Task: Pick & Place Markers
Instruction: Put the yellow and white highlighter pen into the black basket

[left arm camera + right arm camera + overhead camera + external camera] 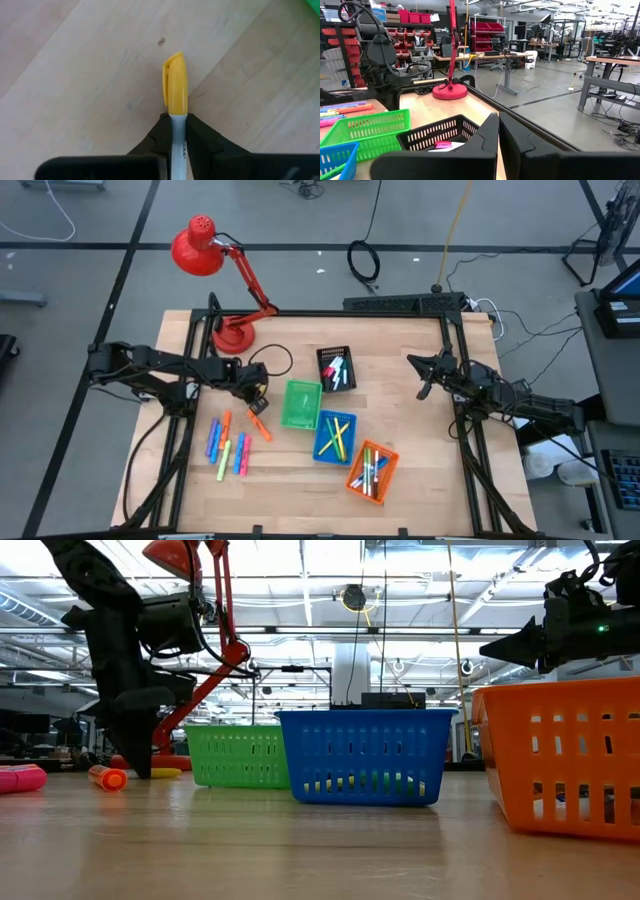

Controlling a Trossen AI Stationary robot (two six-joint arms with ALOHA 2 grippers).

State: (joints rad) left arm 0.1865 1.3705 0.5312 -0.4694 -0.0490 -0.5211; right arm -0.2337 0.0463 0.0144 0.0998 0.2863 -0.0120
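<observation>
Yellow-capped marker [175,95]: I see it pinched between the left gripper's fingers, white barrel in the grip, yellow cap sticking out over bare wood.
Left gripper [256,402]: closed tight on that marker, low over the table, just left of the green basket [301,404].
Right gripper [426,376]: I read its fingers as pressed together with nothing between them; it hangs above the right side of the table, well apart from the baskets.
Loose markers [228,446]: a cluster in blue, orange, pink and yellow lies on the wood, near and left of the baskets; one orange marker [261,428] lies just beside the left gripper.
Black basket [336,368]: far side, with markers inside.
Blue basket [333,436]: near the green one, holding yellow and green markers.
Orange basket [371,470]: nearest of the row, mixed markers inside.
Wooden table [420,470]: light planks.
Red lamp [215,260]: stands at the far left corner.
</observation>
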